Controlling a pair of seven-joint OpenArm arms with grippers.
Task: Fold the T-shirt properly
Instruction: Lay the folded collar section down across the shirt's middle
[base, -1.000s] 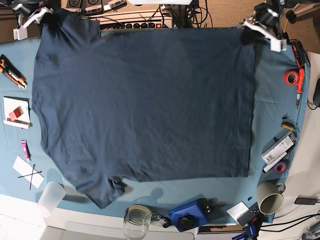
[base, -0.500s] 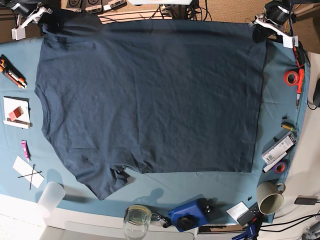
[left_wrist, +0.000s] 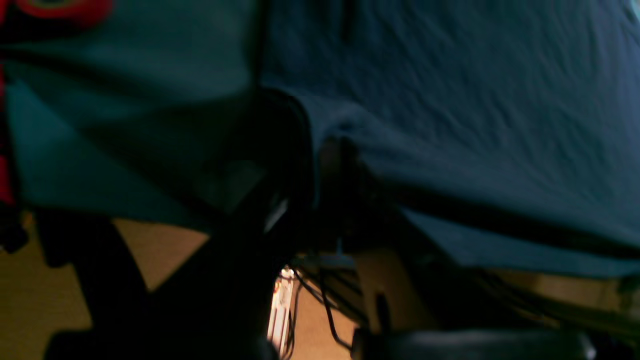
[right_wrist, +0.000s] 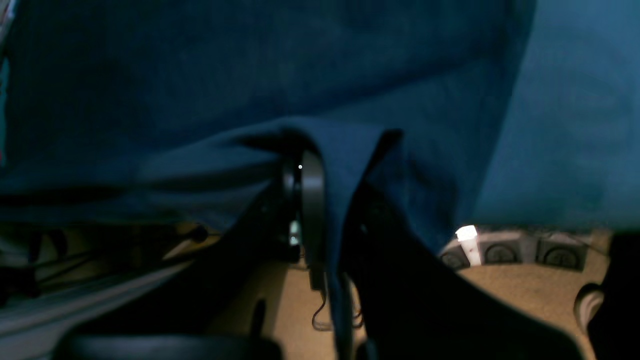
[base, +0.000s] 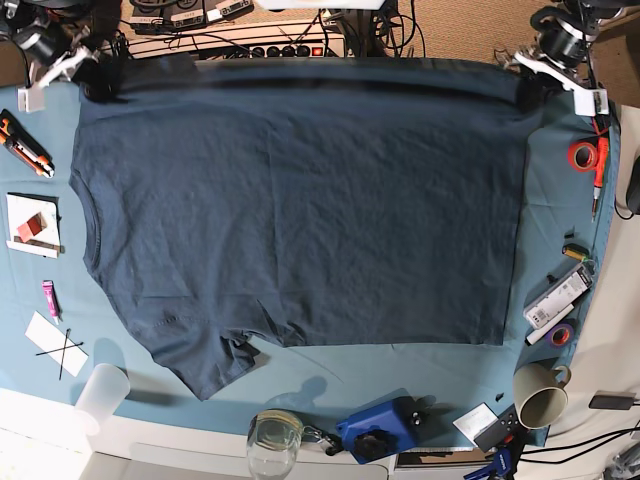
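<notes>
t-shirt (base: 300, 200) corners clenched in left gripper (base: 527, 92) and right gripper (base: 95, 85); mug (base: 540, 394), glass (base: 274, 437) nearby.

Base looks straight down; both wrist views sit close at the T-shirt (base: 300, 200) far edge.

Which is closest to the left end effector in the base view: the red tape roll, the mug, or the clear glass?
From the left end effector, holding the T-shirt:
1. Red tape roll, just below it.
2. Mug, lower right corner.
3. Clear glass, bottom edge, farthest.
</notes>
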